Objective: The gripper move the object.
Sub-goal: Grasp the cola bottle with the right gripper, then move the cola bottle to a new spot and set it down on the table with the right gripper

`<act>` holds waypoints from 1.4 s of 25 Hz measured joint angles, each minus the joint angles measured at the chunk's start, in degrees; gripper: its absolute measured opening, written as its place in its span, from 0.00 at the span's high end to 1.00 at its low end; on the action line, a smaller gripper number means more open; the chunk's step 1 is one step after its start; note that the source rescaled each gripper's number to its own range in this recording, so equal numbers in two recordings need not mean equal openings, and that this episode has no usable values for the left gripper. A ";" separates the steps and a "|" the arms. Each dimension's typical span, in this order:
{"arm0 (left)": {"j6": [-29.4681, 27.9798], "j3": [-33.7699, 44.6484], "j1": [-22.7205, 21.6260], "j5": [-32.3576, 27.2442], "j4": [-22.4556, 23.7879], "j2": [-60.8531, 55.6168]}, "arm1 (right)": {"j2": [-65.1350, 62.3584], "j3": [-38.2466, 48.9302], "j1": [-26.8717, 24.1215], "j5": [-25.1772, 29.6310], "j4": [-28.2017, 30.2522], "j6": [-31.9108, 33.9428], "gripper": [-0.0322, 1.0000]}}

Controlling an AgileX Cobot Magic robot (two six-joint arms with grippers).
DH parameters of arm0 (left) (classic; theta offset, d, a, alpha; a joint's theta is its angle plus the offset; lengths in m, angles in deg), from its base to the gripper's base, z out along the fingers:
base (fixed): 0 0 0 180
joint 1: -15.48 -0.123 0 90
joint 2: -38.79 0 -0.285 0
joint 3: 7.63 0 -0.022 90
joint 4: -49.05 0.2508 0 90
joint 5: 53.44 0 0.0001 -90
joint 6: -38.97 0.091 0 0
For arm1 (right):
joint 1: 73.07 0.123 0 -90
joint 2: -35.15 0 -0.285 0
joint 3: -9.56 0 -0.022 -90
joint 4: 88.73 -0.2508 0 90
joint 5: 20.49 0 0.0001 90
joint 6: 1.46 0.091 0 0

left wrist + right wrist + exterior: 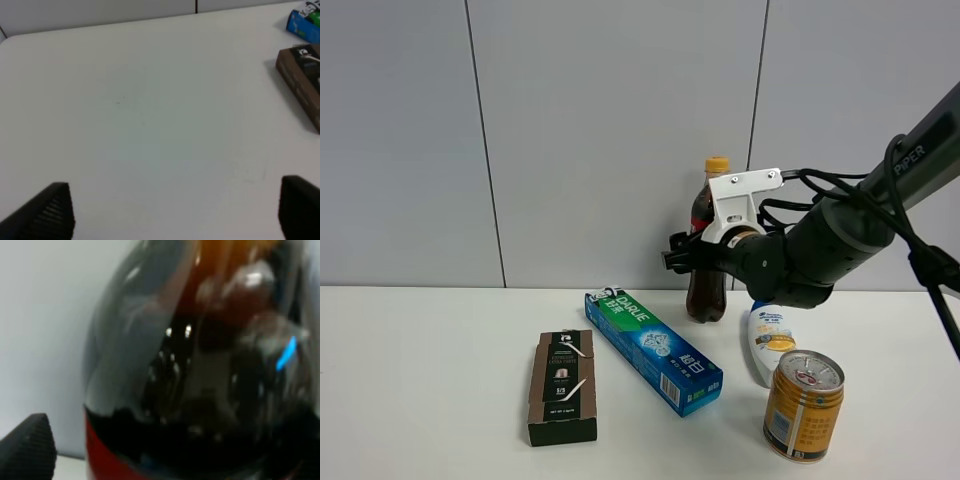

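The object is a tall cola bottle (706, 290) with a red label and an orange cap. It stands upright at the back of the white table (430, 380). My right gripper (686, 257), bulky and black with a white bracket, reaches in from the right at the bottle's mid-height, with its jaws on either side of it. In the right wrist view the bottle (200, 365) fills the frame. One fingertip (27, 447) shows beside it with a gap of wall between them. My left gripper (175, 210) is open and empty over bare table.
A blue-green toothpaste box (655, 350) lies in front of the bottle, with a brown box (562, 385) to its left. A white shampoo bottle (770, 342) lies under my right arm, and a gold can (804, 403) stands in front of it. The left wrist view shows the brown box (302, 82).
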 joint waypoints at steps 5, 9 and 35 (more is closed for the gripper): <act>0.00 0.00 0.00 0.00 0.00 0.00 | 0.05 0.00 -0.06 -0.52 0.64 0.34 0.77; 0.00 0.00 0.00 0.00 0.00 0.00 | 0.05 0.00 -0.06 -0.98 0.92 0.81 0.91; 0.00 0.00 0.00 0.00 0.00 0.00 | -19.36 -16.28 20.23 34.18 35.69 31.83 0.97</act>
